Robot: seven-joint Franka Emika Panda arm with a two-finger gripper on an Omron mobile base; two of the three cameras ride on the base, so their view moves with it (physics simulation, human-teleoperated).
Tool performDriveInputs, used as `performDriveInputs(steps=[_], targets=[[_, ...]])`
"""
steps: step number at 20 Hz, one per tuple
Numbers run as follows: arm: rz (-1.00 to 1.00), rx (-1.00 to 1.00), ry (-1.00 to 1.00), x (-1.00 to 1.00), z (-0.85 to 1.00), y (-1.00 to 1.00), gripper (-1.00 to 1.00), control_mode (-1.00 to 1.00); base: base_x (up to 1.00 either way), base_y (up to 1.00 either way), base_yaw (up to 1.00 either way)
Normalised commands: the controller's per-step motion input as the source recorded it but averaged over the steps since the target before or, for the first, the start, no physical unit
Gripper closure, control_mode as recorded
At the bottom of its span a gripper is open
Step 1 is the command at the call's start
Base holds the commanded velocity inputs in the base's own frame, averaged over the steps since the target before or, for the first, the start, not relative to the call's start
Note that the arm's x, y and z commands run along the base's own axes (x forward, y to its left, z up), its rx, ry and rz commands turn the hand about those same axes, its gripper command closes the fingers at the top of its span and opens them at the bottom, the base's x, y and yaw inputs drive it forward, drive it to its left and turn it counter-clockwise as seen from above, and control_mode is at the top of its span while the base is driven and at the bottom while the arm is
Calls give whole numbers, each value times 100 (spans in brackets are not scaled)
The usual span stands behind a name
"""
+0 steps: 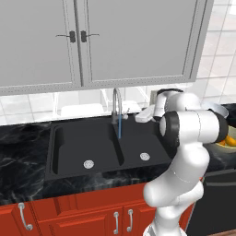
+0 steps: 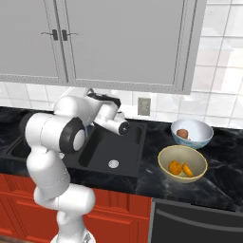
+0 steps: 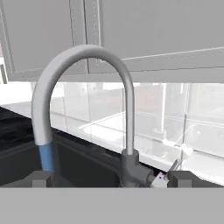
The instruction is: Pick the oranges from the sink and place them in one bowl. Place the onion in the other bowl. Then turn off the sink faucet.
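The silver gooseneck sink faucet (image 3: 127,131) arches close in front of the hand, its small side lever (image 3: 170,169) low at the right. A blue water stream (image 1: 120,130) falls from the spout into the black sink (image 1: 73,143). My gripper (image 3: 111,179) is open, its dark fingertips (image 3: 41,178) standing wide on either side of the faucet base and holding nothing. On the counter to the right, two oranges (image 2: 175,167) lie in the yellow-tan bowl (image 2: 182,153). The onion (image 2: 182,134) sits in the pale blue-white bowl (image 2: 201,137).
Grey wall cabinets (image 1: 83,41) hang low above the faucet. A tiled wall stands just behind it. Both sink basins show only their round drains (image 1: 88,163). Black marble counter (image 2: 223,180) runs to both sides, with red cabinet doors (image 1: 83,216) below.
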Motion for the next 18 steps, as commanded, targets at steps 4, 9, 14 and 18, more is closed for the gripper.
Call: performDriveInputs(steps=[4,9,14,18], targets=[[0,1,0,19,-9,0,-100,-100,0,0,0],[0,2,0,22,-4,0,-100,-100,0,0,0],[0,3,0,20,-9,0,-100,-100,0,0,0],[0,4,0,20,-19,0,-100,-100,0,0,0]])
